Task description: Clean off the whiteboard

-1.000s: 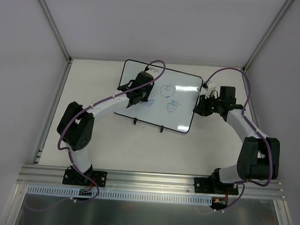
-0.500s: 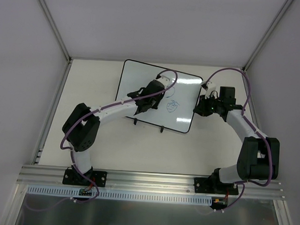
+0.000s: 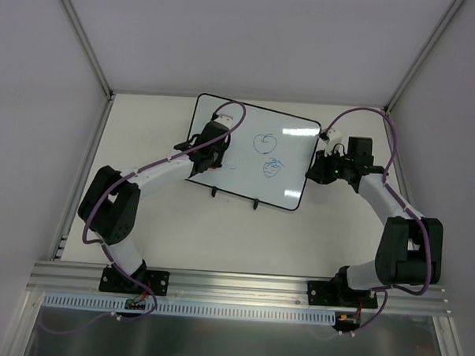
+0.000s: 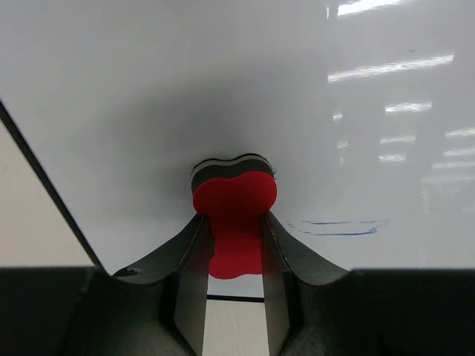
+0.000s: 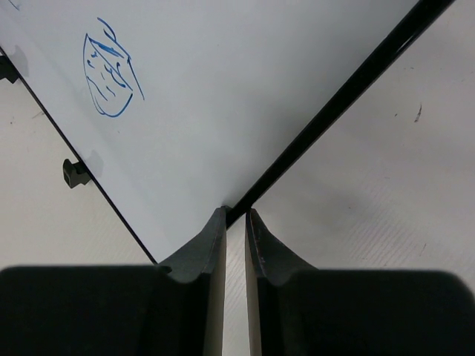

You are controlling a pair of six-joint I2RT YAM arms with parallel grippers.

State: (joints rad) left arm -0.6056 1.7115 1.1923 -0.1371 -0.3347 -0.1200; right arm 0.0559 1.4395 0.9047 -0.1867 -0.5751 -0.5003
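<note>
The whiteboard point(image 3: 296, 145) lies tilted on the table, black-framed, with two blue doodles point(image 3: 263, 142) near its middle. My left gripper point(image 3: 211, 151) is over the board's left part, shut on a red bone-shaped eraser point(image 4: 234, 200) whose pad presses flat on the whiteboard point(image 4: 223, 89). Just right of the eraser a faint blue smear point(image 4: 338, 227) remains. My right gripper point(image 3: 313, 172) is at the board's right edge; in the right wrist view its fingertips point(image 5: 220, 222) pinch the black frame point(image 5: 334, 111). One blue doodle point(image 5: 110, 74) shows there.
Two small black feet point(image 3: 255, 202) stick out from the board's near edge, both feet point(image 5: 74, 173) also in the right wrist view. White enclosure walls stand left, right and behind. A metal rail point(image 3: 241, 284) carries both arm bases.
My left gripper swept right across the board with the eraser, then back to the left. The lower-left doodle is reduced to a faint smear. The right arm has not moved.
</note>
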